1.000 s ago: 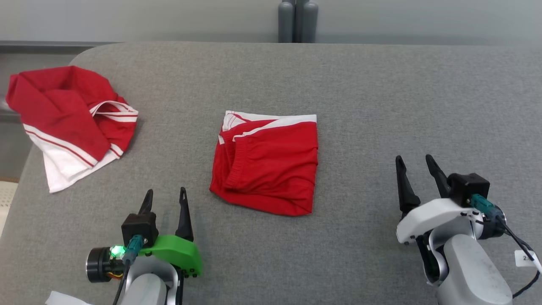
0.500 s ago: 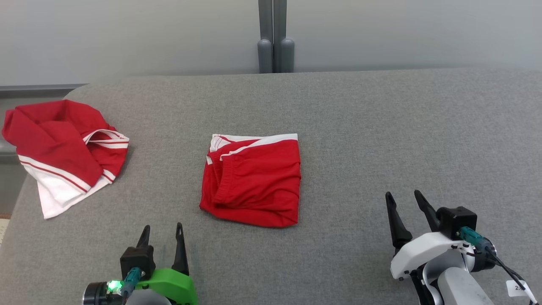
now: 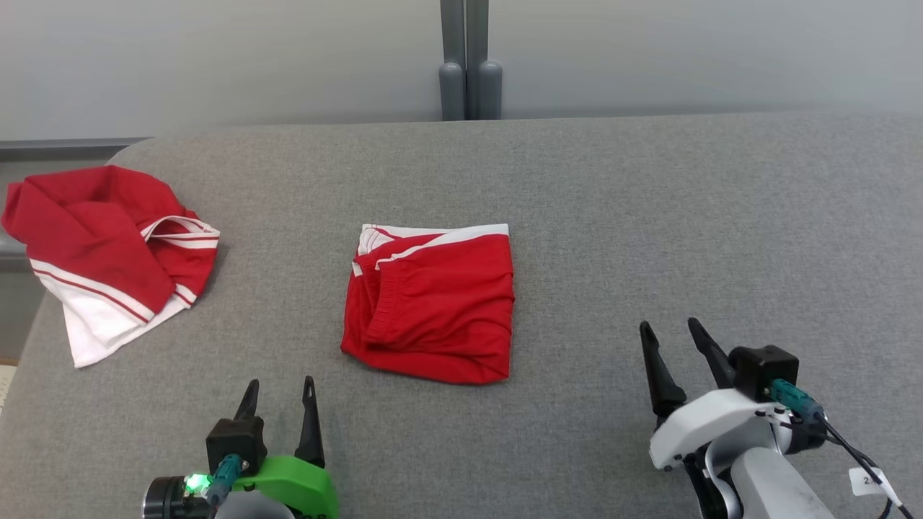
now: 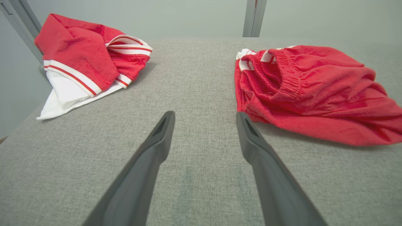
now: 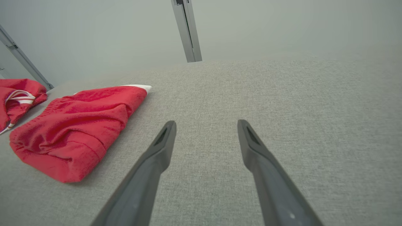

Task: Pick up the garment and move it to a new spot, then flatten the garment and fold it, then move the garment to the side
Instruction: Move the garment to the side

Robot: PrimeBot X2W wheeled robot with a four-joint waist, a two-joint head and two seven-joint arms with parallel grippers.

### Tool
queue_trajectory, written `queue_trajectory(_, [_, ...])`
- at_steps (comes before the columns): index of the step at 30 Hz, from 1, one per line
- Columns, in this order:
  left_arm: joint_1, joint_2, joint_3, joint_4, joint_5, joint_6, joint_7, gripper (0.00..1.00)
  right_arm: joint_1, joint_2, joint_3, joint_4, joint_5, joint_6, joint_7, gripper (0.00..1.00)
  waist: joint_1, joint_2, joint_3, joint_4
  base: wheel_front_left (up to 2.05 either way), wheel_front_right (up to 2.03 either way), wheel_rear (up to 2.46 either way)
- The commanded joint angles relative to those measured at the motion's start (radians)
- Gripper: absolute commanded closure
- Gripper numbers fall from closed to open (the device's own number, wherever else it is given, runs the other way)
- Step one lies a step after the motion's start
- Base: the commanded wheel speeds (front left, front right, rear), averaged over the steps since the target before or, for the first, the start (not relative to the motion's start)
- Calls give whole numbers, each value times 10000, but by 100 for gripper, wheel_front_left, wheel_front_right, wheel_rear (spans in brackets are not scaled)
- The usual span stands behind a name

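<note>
A folded red garment (image 3: 433, 303) with white trim lies flat in the middle of the grey padded table (image 3: 649, 216); it also shows in the left wrist view (image 4: 311, 91) and the right wrist view (image 5: 75, 131). My left gripper (image 3: 280, 382) hovers near the front edge, below and left of the folded garment, open and empty (image 4: 204, 113). Off to the garment's right, my right gripper (image 3: 669, 324) stands open with nothing between its fingers (image 5: 206, 122).
A crumpled red and white garment (image 3: 108, 252) lies at the table's far left edge, partly hanging over it (image 4: 88, 59). A grey post (image 3: 469, 65) stands behind the table against a pale wall.
The head camera tilted, so the whole picture shifted down. The right gripper drifted a little to the left. Both garments lie as before and both grippers stay open.
</note>
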Motion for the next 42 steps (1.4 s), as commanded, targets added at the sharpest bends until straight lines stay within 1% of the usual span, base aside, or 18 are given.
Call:
queue_trajectory(1, [-182, 41, -35, -51, -20, -30, -6, 0, -325, -13, 211, 8, 238, 0, -31, 0, 0, 0, 275, 196, 0, 0, 0])
queue_trajectory(8, [-595, 39, -484, -49, -127, 34, -6, 0, -1622, -23, 1636, 632, 1586, 0, -29, 0, 0, 0, 997, 929, 0, 0, 0])
queue_trajectory(11, [-763, 41, -640, -25, -198, 99, -6, 0, -2296, -28, 2150, 1180, 2117, 0, -31, 0, 0, 0, 1272, 1319, 0, 0, 0])
queue_trajectory(13, [-866, 39, -754, -20, -243, 120, -6, 0, -2733, -26, 2389, 1630, 2253, 2, -31, 0, 0, 0, 1435, 1570, 0, 0, 0])
queue_trajectory(18, [-1046, 36, -919, -9, -306, 181, -6, 0, -3505, -29, 2475, 2858, 2364, 0, -29, 0, 0, 0, 1727, 2077, 0, 0, 0])
queue_trajectory(23, [-1087, 36, -987, -22, -371, 225, -6, 0, -3867, -28, 2519, 3908, 2465, 2, -31, 0, 0, 0, 1838, 2312, 0, 0, 0])
queue_trajectory(24, [-1077, 36, -996, -25, -381, 237, -6, 0, -3871, -23, 2555, 4045, 2514, 0, -31, 24, 0, 0, 1842, 2325, 0, 0, 0])
queue_trajectory(25, [-1064, 36, -995, -26, -387, 247, -6, 0, -3874, -24, 2569, 4083, 2604, 0, -30, 73, 0, 0, 1842, 2326, 0, 0, 0])
queue_trajectory(26, [-1034, 36, -977, -33, -396, 268, -6, 0, -3911, -24, 2575, 4082, 2593, 2, -28, 100, 0, 0, 1837, 2292, 0, 0, 0])
queue_trajectory(29, [-967, 35, -936, -26, -393, 265, -6, 0, -3921, -24, 2450, 3945, 2568, 0, -17, 100, 0, 0, 1762, 2063, 0, 0, 0])
queue_trajectory(32, [-906, 36, -833, 12, -278, 218, -6, 0, -3869, -44, 2291, 3708, 2445, -3, -19, 100, 0, 0, 1588, 1539, 0, 0, 0])
queue_trajectory(33, [-869, 36, -802, 13, -201, 178, -6, 0, -3730, -35, 2227, 3544, 2416, -4, -19, 100, 0, 0, 1442, 1062, 0, 0, 0])
queue_trajectory(36, [-866, 38, -774, 14, -101, 99, -6, 0, -3618, -29, 2235, 3349, 2384, -6, -19, 100, 0, 0, 1280, 200, 0, 0, 0])
queue_trajectory(42, [-1069, 41, -858, 70, 42, -70, -6, 0, -3414, -18, 2301, 3096, 2399, -4, -19, 100, 0, 0, 1108, -1924, 0, 0, 0])
